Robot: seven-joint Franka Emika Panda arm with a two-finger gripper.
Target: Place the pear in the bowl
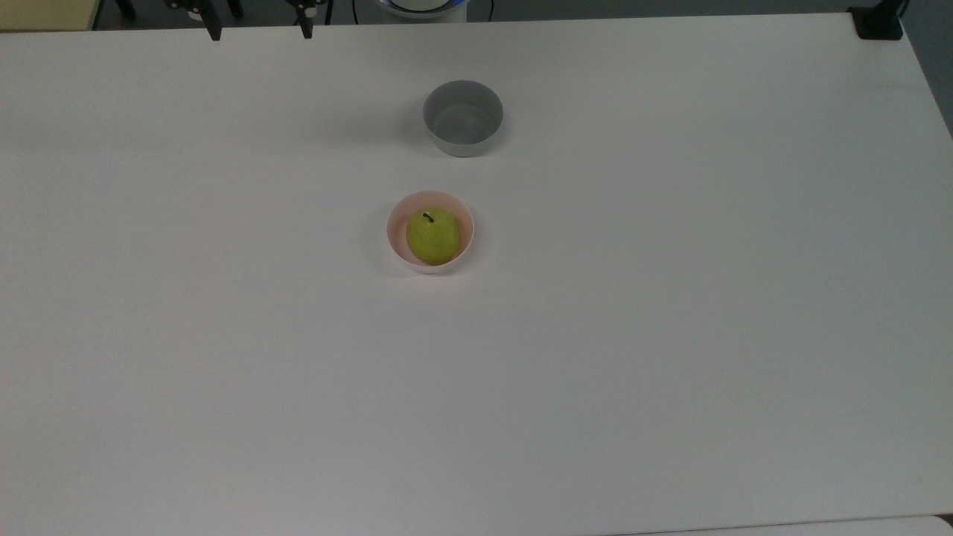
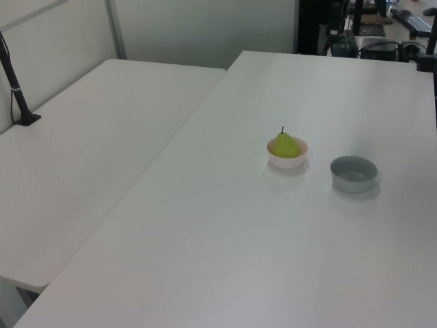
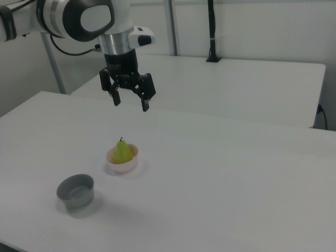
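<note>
— Where's the pear point(image 1: 432, 236) sitting?

— Inside the pink bowl point(image 1: 394, 242), stem pointing up. From the right view you can see it point(image 3: 123, 151) poking above the bowl's point(image 3: 122, 166) rim. The bowl stands near the middle of the white worktop point(image 1: 670, 335).

— And the claw point(image 3: 130, 102)?

— Hanging in the air, well above the worktop and well clear of the fruit. Its two black fingers point(image 3: 145, 104) are spread apart, nothing between them, so it's released. In the top view you catch just the fingertips point(image 1: 215, 33) at the upper edge, toward the top view's left.

— Is there anything else on the worktop?

— A grey bowl point(image 1: 463, 117), nothing in it. In the top view it sits above the pink one and slightly to the top view's right, with a clear gap between them. In the left view it point(image 2: 354, 173) is off to the left view's right of the pink bowl point(image 2: 287, 161); in the right view it point(image 3: 76, 190) is nearer the camera, toward the right view's left.

— Anything beyond that?

— A second white table point(image 2: 82, 171) stands alongside, on the left view's left, with a black post point(image 2: 15, 85) clamped near its far edge.
</note>
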